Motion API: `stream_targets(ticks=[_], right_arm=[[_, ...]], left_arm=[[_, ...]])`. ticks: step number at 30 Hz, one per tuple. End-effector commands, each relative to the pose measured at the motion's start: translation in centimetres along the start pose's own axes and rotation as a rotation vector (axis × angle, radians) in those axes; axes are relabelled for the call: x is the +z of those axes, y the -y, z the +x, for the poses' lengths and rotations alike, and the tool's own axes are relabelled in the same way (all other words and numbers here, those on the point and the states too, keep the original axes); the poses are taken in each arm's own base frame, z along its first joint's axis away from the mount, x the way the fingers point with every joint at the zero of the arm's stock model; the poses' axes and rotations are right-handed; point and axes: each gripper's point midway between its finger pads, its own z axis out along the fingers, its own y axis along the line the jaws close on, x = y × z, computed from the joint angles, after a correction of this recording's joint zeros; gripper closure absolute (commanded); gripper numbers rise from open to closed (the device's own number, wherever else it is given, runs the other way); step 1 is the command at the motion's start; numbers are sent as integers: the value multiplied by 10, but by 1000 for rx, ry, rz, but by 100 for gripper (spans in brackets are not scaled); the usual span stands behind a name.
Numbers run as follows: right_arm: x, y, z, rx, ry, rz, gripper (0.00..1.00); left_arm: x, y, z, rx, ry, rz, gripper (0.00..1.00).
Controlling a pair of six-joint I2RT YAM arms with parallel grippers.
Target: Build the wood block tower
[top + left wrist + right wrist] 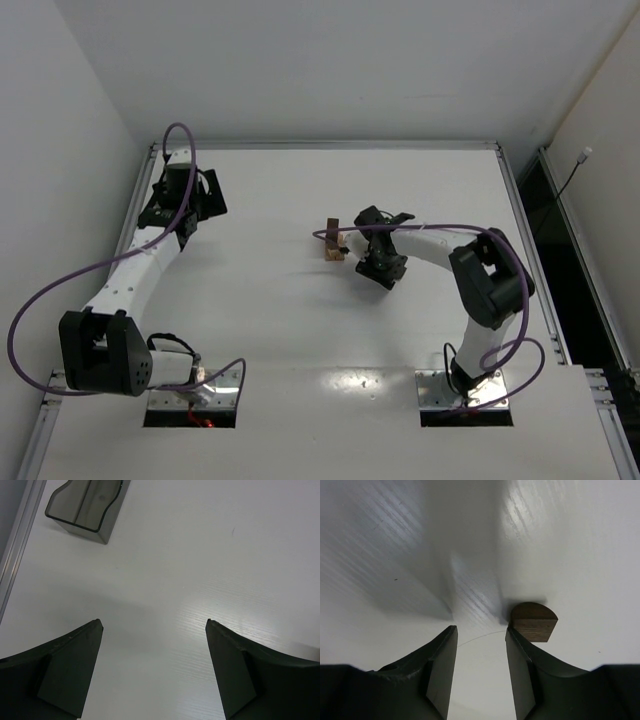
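The wood block tower (334,245) is a small stack mid-table, a dark brown piece over tan wood. The right wrist view shows only a dark brown half-round block (533,621), lying just outside my right gripper's right-hand finger (520,655). Whether it touches that finger I cannot tell. My right gripper (480,628) is partly open over bare table with nothing between its fingers; from above it (350,238) sits just right of the tower. My left gripper (154,622) is wide open and empty, far off at the table's back left (178,222).
A translucent grey plastic bin (85,505) stands ahead and to the left of my left gripper, near the table's metal edge rail (15,555). Purple cables loop off both arms. Walls close in on the table's left, back and right.
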Motion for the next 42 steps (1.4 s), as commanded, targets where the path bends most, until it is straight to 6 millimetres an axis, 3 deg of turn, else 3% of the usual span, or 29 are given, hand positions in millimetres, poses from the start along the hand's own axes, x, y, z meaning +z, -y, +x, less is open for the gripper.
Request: stream_targets(ticks=[1,6,12,27,42], right_arm=[[-27,19,-22,15,89,78,59],[-40,31,-27,29,107,123,58],[-41,38,-23,22,88,158,58],[-18,53,-7,42,13,144,58],[-3,46,-7,27,-7,100,58]], left_arm=[[-3,7,-22,-20,59,12,19],[0,9,-19,-17,48,19,19],[0,9,-19,-26,48,19,19],[4,10,-18,-23,38,16,19],[11,10,-15,-18,24,2,19]])
